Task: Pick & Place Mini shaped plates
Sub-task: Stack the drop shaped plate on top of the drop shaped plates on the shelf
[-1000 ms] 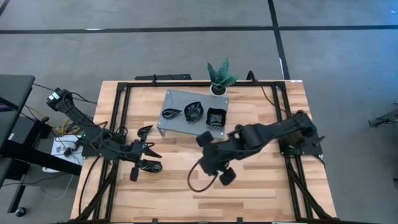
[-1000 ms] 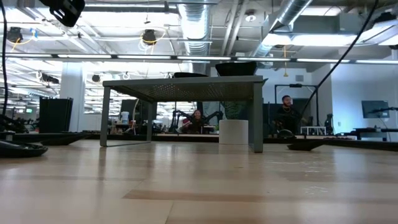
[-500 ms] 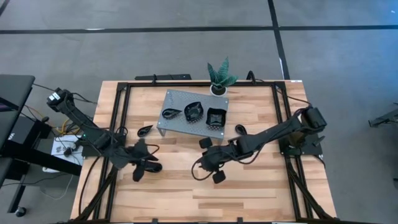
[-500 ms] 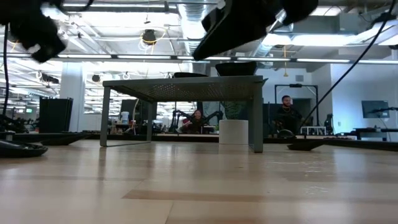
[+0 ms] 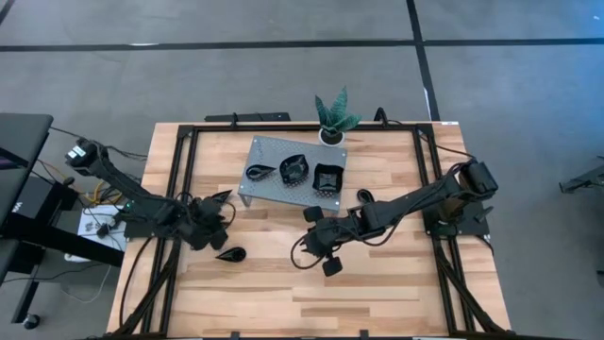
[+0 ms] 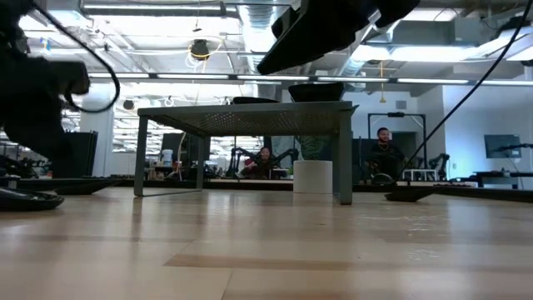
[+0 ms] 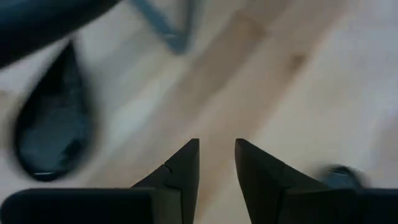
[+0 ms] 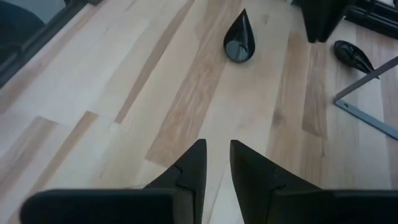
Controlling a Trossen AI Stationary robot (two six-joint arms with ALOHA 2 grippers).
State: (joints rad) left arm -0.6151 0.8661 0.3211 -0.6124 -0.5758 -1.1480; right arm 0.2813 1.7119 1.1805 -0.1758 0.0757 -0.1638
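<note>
Overhead camera facing down, level tabletop camera, two close wrist cameras

Even bright overhead light, soft shadows, left wrist view motion-blurred, low view backlit

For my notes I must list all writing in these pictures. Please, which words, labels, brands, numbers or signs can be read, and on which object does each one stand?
None can be read.
Mini shaped plates: plain glossy black, no marking.
Grey perforated stand: no label visible.
White plant pot: blank.
Left gripper and right gripper: no print visible.
Screens in the room behind the table: too small to read.
</note>
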